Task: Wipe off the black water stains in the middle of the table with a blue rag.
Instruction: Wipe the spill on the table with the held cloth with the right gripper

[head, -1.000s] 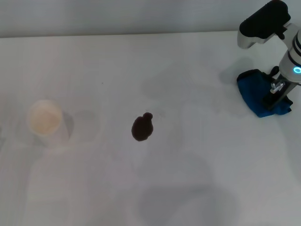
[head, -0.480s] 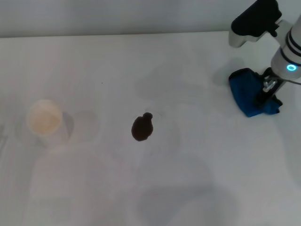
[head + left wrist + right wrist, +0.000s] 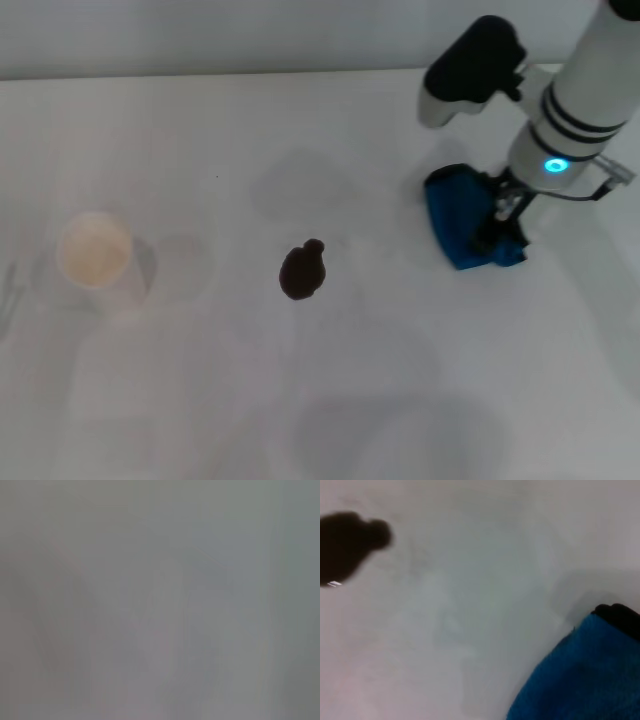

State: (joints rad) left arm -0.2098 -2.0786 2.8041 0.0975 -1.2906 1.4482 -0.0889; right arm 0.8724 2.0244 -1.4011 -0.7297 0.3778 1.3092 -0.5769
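The black water stain is a small dark blot with a knob on top, in the middle of the white table. My right gripper is shut on the blue rag and holds it at the table surface, well to the right of the stain. In the right wrist view the stain lies off at one side and the rag with its black edging fills the opposite corner. My left gripper is out of view; the left wrist view shows only blank grey.
A white paper cup stands at the left of the table, far from the stain. The table's far edge meets a pale wall.
My right gripper has carried the blue rag leftward across the table, from the right edge toward the stain. The stain and the cup have not moved.
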